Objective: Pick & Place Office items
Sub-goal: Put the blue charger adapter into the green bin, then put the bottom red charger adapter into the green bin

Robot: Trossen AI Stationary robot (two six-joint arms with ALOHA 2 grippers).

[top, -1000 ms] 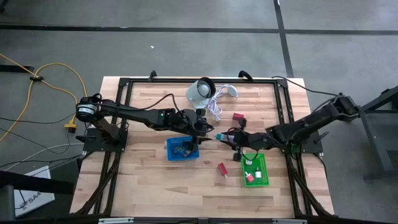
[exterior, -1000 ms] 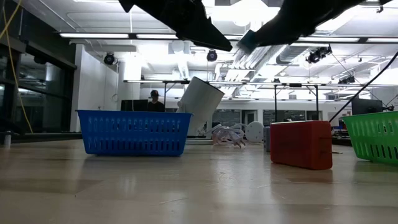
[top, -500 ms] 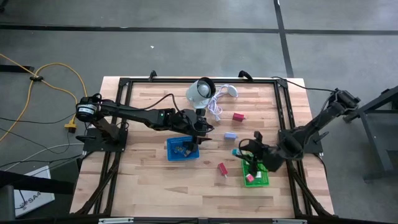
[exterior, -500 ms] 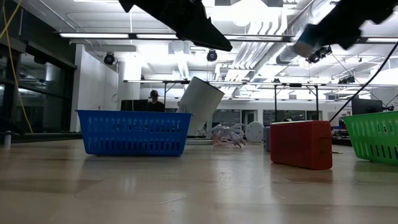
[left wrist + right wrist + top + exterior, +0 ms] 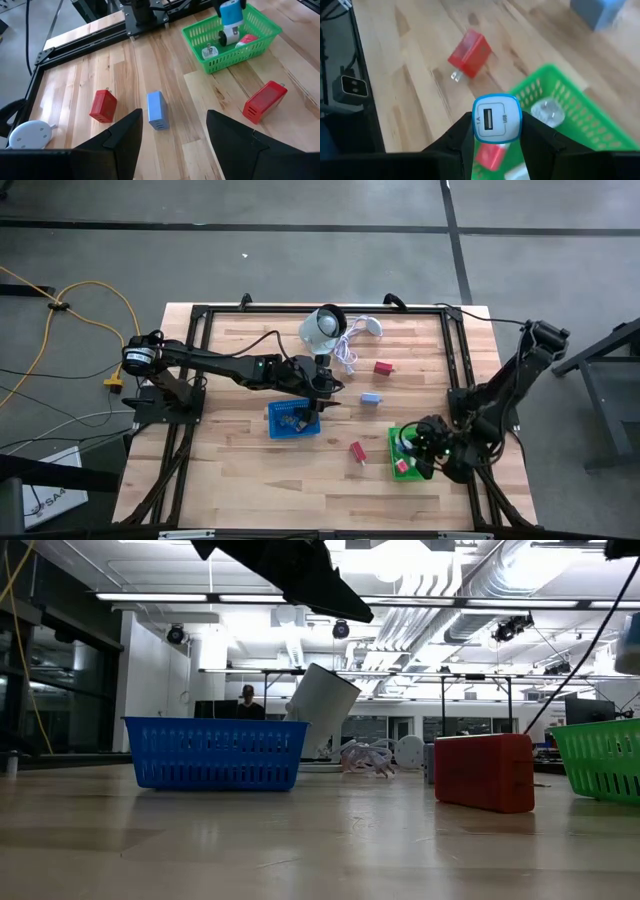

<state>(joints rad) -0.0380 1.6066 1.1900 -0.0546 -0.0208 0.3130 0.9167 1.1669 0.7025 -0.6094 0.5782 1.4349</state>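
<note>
A blue-and-white USB charger (image 5: 496, 120) sits clamped between the right gripper's (image 5: 496, 131) fingers, above the green basket (image 5: 580, 112), while the left gripper (image 5: 172, 131), fingers partly open, hangs over the blue basket (image 5: 294, 420).

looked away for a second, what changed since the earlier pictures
The right tool, shut on a blue-and-white USB charger, swung from mid-table beside the pale blue block to over the green basket. The left tool stayed over the blue basket; the red blocks kept their places.
</note>
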